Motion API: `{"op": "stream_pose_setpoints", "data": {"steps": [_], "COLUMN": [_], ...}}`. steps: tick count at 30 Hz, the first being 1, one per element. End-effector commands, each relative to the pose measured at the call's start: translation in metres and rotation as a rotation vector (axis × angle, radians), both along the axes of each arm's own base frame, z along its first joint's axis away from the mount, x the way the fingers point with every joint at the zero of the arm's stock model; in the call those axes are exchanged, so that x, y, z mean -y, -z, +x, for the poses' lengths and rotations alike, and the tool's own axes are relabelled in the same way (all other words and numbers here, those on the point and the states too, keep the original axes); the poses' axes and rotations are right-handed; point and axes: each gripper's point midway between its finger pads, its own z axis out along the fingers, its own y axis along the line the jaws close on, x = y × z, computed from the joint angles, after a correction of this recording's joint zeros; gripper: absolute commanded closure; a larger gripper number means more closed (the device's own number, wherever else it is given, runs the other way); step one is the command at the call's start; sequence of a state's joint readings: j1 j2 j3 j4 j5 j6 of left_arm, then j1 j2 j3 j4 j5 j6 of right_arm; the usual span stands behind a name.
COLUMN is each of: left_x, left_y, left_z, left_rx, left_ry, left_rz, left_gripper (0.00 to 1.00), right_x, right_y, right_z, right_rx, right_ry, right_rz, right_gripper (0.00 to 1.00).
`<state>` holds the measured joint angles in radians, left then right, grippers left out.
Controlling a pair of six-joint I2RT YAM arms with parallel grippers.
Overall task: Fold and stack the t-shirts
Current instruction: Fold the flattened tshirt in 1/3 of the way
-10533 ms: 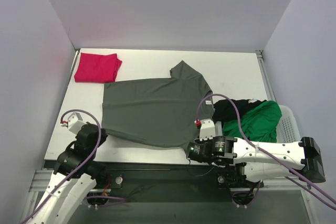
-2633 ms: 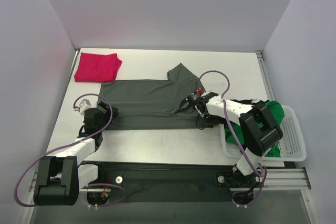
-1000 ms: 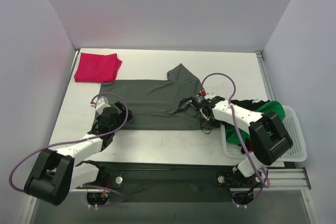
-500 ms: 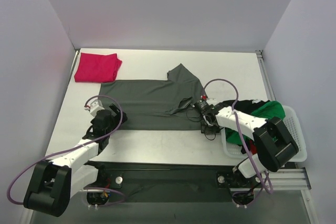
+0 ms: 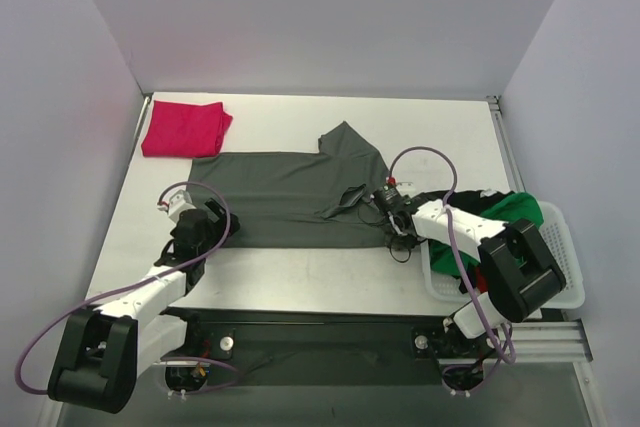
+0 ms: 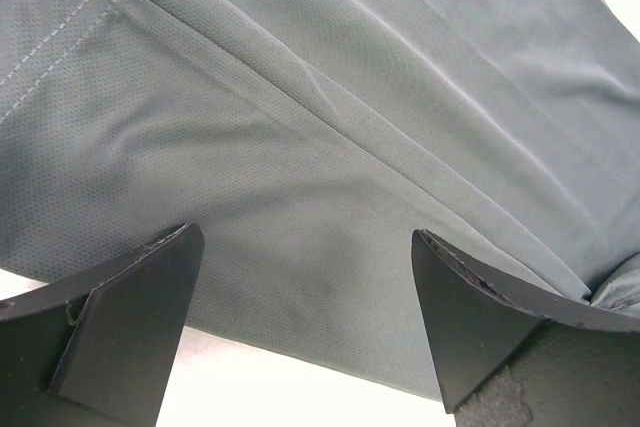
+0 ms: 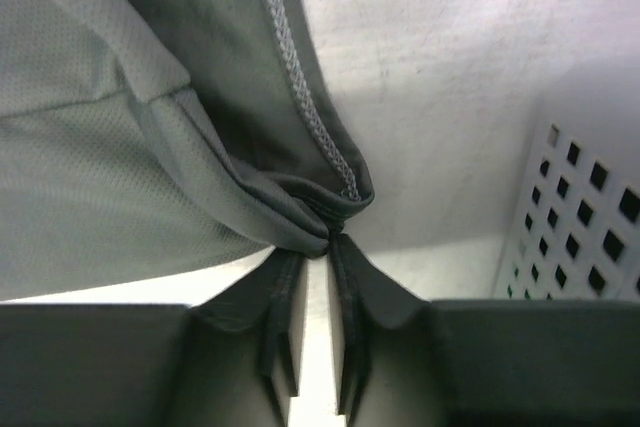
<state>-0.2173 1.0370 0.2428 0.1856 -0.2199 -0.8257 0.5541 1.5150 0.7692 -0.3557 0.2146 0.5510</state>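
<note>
Grey-green t-shirt (image 5: pixel 275 197) lies flat mid-table | magenta-red t-shirt (image 5: pixel 185 129) folded at far-left corner | my left gripper (image 6: pixel 300 317) spread wide over grey-green's near edge | right gripper (image 7: pixel 312 272) pinching its bunched hem beside white basket (image 5: pixel 558 247)

White arm links (image 5: pixel 142 291), black joints (image 5: pixel 95 349), purple cables (image 5: pixel 424 149), dark wedge fingers (image 6: pixel 120 317)

The near corners of the dark grey-green t-shirt (image 5: pixel 280 197) are covered overhead by the left gripper (image 5: pixel 210 224) and right gripper (image 5: pixel 388 217).
</note>
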Motion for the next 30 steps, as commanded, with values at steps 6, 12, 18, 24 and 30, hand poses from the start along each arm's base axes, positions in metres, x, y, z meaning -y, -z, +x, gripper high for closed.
{"op": "stream_pose_setpoints", "data": {"steps": [6, 12, 18, 24, 30], "left_x": [-0.011, -0.017, -0.019, -0.018, -0.017], "left_y": [0.002, 0.004, 0.003, 0.004, -0.002], "left_z": [-0.003, -0.004, -0.004, -0.004, -0.004], "left_rx": [0.0, -0.008, -0.007, -0.01, 0.004], "left_ry": [-0.01, -0.022, -0.027, -0.021, -0.007], "left_rz": [0.013, 0.019, 0.021, 0.019, 0.03], "left_gripper": [0.03, 0.03, 0.03, 0.03, 0.03], "right_x": [0.015, 0.016, 0.026, 0.033, 0.028], "right_y": [-0.001, -0.011, -0.015, -0.018, -0.032], "right_z": [0.003, 0.008, 0.006, -0.004, -0.003], "right_rx": [-0.013, -0.035, -0.066, -0.101, -0.066], "right_ry": [0.03, 0.012, 0.02, 0.041, 0.024], "right_rz": [-0.048, -0.079, -0.15, -0.186, -0.156], "right_gripper": [1.0, 1.0, 1.0, 1.0, 0.73]}}
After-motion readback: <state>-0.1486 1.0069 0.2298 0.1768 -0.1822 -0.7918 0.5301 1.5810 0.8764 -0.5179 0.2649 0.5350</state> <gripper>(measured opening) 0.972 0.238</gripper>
